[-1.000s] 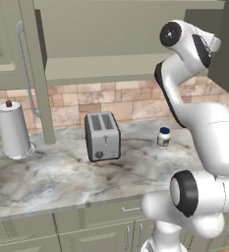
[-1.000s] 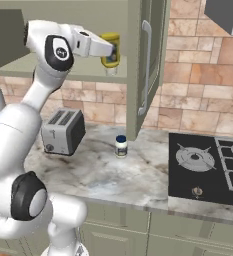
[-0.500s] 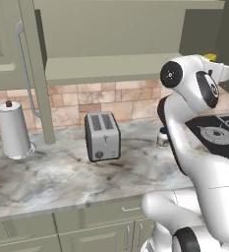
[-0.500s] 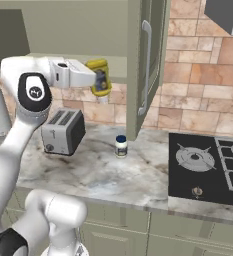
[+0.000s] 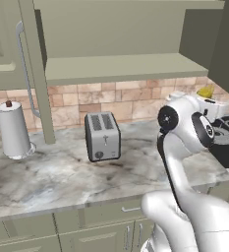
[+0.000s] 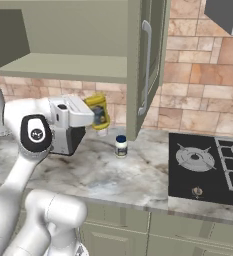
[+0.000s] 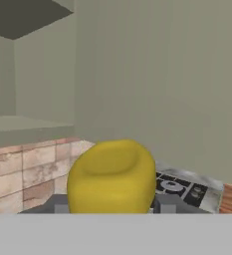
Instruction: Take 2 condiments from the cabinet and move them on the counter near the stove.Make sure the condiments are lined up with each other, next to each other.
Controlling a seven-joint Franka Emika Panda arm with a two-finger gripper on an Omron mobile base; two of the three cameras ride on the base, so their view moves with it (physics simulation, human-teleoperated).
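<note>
My gripper (image 6: 100, 118) is shut on the slim yellow squeeze bottle (image 6: 98, 111), held in the air below the cabinet shelf (image 6: 68, 67) and above the counter (image 6: 88, 176). In the hand view the yellow bottle (image 7: 112, 178) sits between the fingertips (image 7: 60, 204). Its top peeks above the hand (image 5: 205, 91) in the left base view. The small white jar with a dark blue lid (image 6: 120, 146) stands upright on the counter, just right of and below the bottle. The black stove (image 6: 208, 167) lies to the right of the jar.
The open cabinet door with its long silver handle (image 6: 147, 65) hangs right of the gripper. A silver toaster (image 5: 102, 135) stands mid-counter, and a paper-towel roll (image 5: 14, 129) at the left. Another door with a curved handle (image 5: 25, 64) hangs at the left.
The arm has come down and out from the cabinet, carrying the yellow bottle from shelf height to well above the counter. The white jar has not moved.
</note>
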